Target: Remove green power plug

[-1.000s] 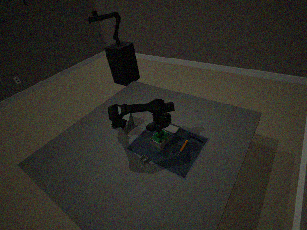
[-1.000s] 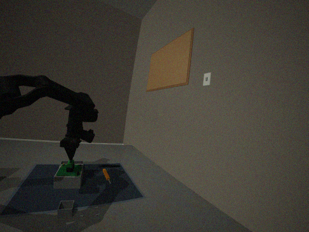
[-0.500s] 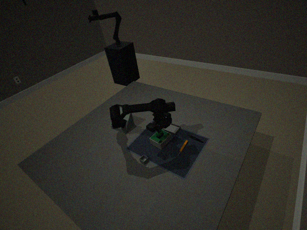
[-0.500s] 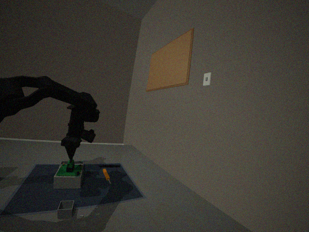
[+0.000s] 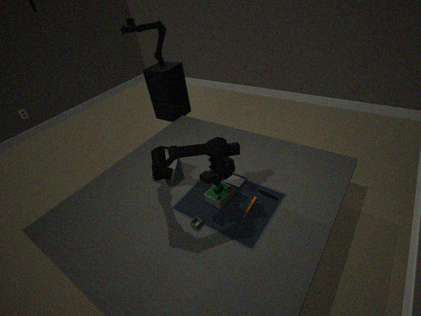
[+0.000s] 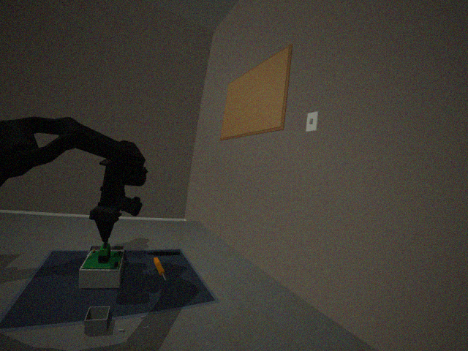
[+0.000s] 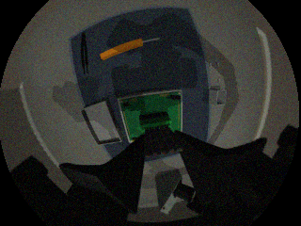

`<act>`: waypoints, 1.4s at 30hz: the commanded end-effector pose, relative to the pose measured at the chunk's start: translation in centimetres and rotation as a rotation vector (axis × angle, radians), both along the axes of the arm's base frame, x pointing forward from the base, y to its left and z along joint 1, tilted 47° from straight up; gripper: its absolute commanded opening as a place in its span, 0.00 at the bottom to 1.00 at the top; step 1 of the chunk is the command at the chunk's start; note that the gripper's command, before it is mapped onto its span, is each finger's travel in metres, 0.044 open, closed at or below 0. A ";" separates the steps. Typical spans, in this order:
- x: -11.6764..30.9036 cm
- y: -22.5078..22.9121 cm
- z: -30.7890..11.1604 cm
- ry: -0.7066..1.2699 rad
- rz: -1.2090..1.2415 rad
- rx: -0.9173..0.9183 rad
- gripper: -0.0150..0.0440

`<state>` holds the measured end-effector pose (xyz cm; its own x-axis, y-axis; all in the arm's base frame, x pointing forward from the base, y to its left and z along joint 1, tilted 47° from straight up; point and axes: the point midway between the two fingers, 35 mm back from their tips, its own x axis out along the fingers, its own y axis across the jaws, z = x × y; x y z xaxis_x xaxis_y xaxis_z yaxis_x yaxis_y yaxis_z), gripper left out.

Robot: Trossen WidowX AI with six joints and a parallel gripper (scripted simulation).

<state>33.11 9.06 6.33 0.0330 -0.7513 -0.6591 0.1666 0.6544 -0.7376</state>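
The pincer [image 5: 218,184] [image 6: 105,241] [image 7: 160,136] is clamped on the green power plug [image 6: 104,248], which sits at its socket on the circuit board [image 5: 212,193] [image 6: 91,261] [image 7: 175,104]. A straight upward pull could slip the fingertips off its top or drag up the board, since the fit is tight; over-rocking might bend something.

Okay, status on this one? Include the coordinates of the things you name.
Gripper [image 5: 218,184] [image 6: 105,241] [image 7: 160,136] shut on green plug [image 6: 104,248]. Plug over circuit board [image 5: 213,192] [image 6: 91,263] [image 7: 175,109], outside the tray [image 5: 243,179] [image 7: 88,113]. Nothing visible blocking the lift.
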 end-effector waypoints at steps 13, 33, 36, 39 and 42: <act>-0.4 1.8 2.2 -0.017 0.051 0.110 0.25; -0.2 3.2 1.2 -0.080 0.092 -0.090 0.25; -0.2 3.1 1.4 -0.080 0.096 -0.069 0.25; -0.3 2.8 1.8 -0.082 0.109 -0.004 0.25; -0.4 2.4 2.4 -0.015 0.047 0.086 0.25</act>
<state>32.96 9.97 6.72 0.0735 -0.7640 -0.6411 0.1589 0.6436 -0.7487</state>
